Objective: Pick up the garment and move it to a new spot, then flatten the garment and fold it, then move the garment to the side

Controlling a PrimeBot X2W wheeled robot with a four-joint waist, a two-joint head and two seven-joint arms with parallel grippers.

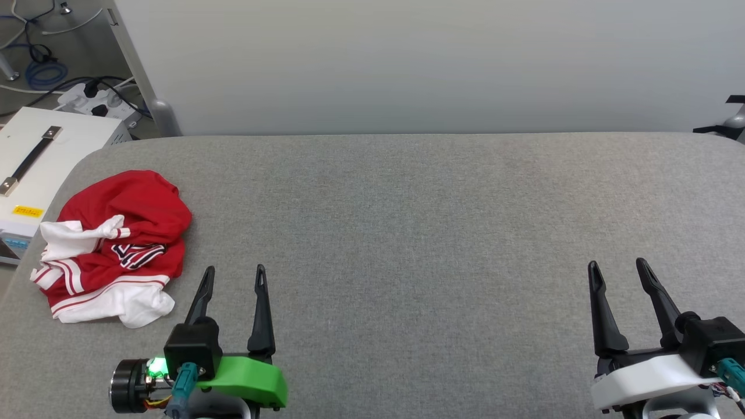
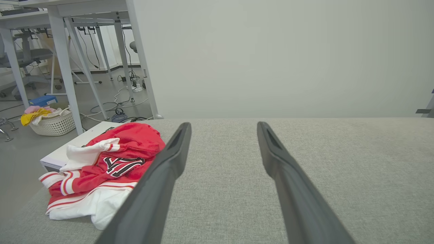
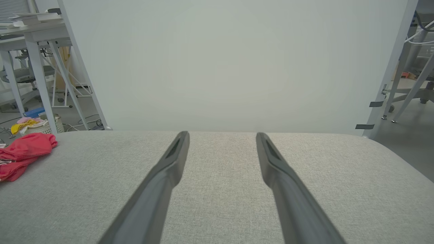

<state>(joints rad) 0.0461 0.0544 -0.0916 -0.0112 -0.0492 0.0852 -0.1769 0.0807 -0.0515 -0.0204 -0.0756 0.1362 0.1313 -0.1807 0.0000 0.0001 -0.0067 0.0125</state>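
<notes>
The shirt (image 1: 113,247) lies crumpled just left of the left gripper (image 1: 234,271), not touching it. The right gripper (image 1: 618,265) is well away. Both grippers' fingers are spread apart, holding nothing.

Robotics lab or test bay, not a home. Padded grey fabric surface (image 1: 407,233) backed by a plain white panel (image 1: 407,58) on a metal frame (image 3: 392,61), so it looks like a staged test cell. Bare grey floor (image 2: 20,159) beyond it, with loose cables (image 2: 125,98), a power strip (image 1: 87,99) and a coiled blue cable (image 1: 43,73). White equipment case (image 1: 58,139) with strap handle and yellow label sits at the surface's left edge. White desks (image 2: 88,6) on angled metal legs, office chair (image 2: 30,54) behind them. Basket (image 2: 54,126) of mixed clothes on the floor. Black tape tabs (image 3: 376,104) on the frame at right.
</notes>
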